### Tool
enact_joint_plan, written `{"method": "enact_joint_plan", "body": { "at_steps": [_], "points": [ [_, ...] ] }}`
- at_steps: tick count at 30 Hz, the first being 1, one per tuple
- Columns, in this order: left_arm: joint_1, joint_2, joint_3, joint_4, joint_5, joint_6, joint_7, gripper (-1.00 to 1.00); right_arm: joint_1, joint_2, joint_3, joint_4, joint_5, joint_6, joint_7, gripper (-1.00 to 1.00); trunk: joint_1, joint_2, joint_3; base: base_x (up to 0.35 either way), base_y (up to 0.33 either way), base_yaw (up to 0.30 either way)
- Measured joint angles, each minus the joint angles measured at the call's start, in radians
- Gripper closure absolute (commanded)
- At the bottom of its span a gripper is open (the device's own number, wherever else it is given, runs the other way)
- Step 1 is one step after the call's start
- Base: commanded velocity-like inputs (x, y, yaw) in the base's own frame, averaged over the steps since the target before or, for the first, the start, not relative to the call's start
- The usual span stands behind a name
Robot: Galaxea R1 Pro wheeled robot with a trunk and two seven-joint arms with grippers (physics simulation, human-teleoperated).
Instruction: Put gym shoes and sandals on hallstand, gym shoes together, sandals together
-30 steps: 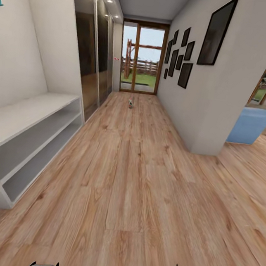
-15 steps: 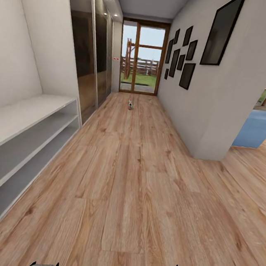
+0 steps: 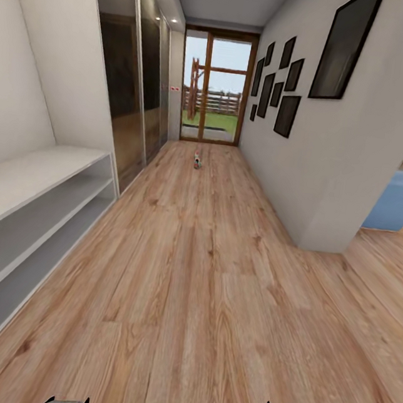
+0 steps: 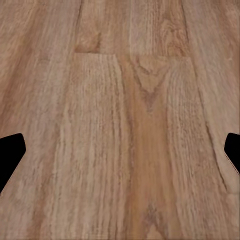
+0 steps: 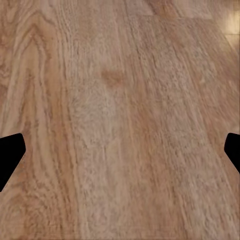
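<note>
The whole head view is shifting against the earlier pictures: the low white bench (image 3: 34,206) is sliding further toward the left edge and the grey wall corner (image 3: 328,198) is drawing nearer, so the robot is rolling forward down the corridor and the things themselves are not moving.

The step in hand looks like the approach: nothing is being carried and no shoe is within reach. Far ahead on the wood floor (image 3: 195,301), near the glass door (image 3: 215,90), a small white object with red and green flecks (image 3: 197,161) is lying; it is probably one gym shoe, though it is too small to be sure. Sandals are not identifiable here; the white bench has open shelves, so it is likely the rack.

The left gripper (image 4: 120,155) and the right gripper (image 5: 120,155) are both hanging over bare planks, fingertips spread wide to the edges of their wrist views, empty.

The next move probably calls for driving on toward that object, stopping short of it, then lowering one arm.
</note>
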Motion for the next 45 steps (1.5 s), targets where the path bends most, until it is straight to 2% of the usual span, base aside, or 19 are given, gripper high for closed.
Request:
{"method": "enact_joint_plan", "body": {
  "at_steps": [45],
  "points": [
    [0.0, 0.0, 0.0, 0.0, 0.0, 0.0, 0.0, -1.0, 0.0, 0.0, 0.0, 0.0, 0.0, 0.0, -0.001, -1.0, 0.0, 0.0, 0.0, 0.339, 0.0, 0.0]
  ]
}}
